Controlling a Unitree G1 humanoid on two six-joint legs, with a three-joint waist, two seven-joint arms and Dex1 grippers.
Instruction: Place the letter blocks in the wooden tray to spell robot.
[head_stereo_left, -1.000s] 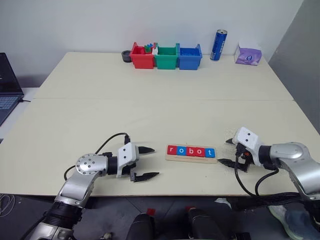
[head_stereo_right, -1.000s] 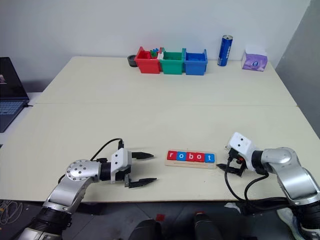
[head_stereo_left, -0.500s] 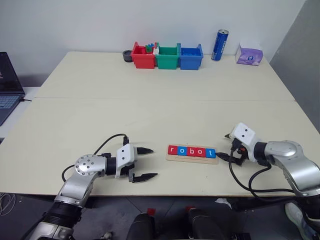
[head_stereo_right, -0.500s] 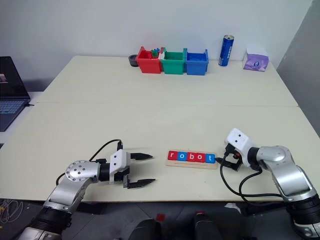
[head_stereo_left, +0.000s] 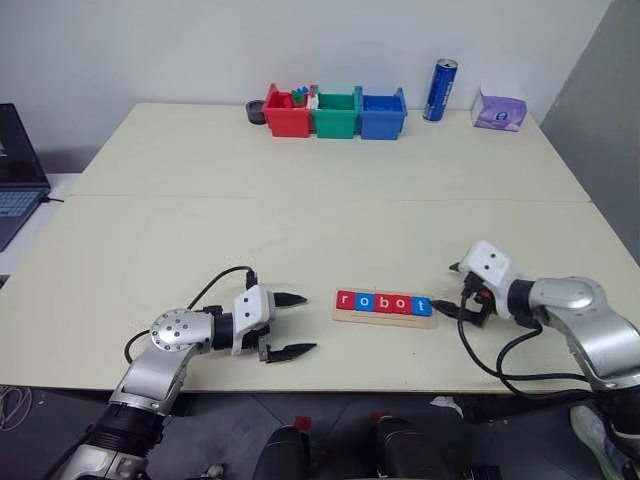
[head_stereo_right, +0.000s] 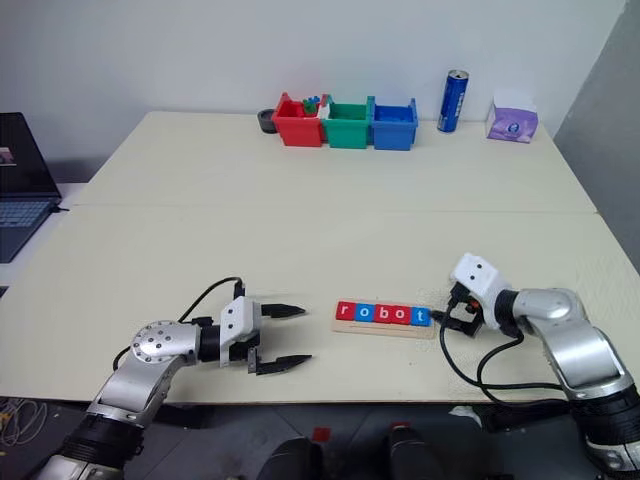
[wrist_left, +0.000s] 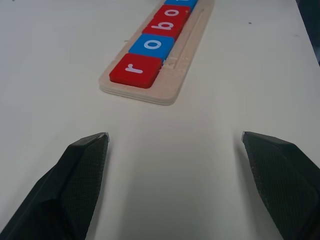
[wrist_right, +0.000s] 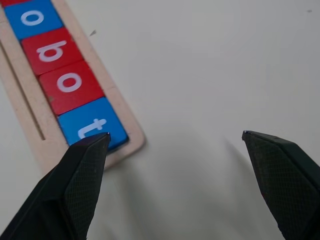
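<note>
This looks like a robotics lab or test room: a plain cream table (head_stereo_left: 300, 200) against a bare white wall, a laptop (head_stereo_left: 15, 170) at far left, sorting bins (head_stereo_left: 334, 112), a can (head_stereo_left: 438, 90) and perhaps a tissue pack (head_stereo_left: 497, 108) along the far edge.

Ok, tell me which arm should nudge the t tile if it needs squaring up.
Right. The right gripper hangs open beside the t tile at the tray's end; the left gripper sits off the r end.

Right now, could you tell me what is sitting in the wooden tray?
The wooden tray holds five letter blocks in a row, spelling robot: red r, blue o, red b, red o, blue t. The tray floor under the blocks is covered.
</note>
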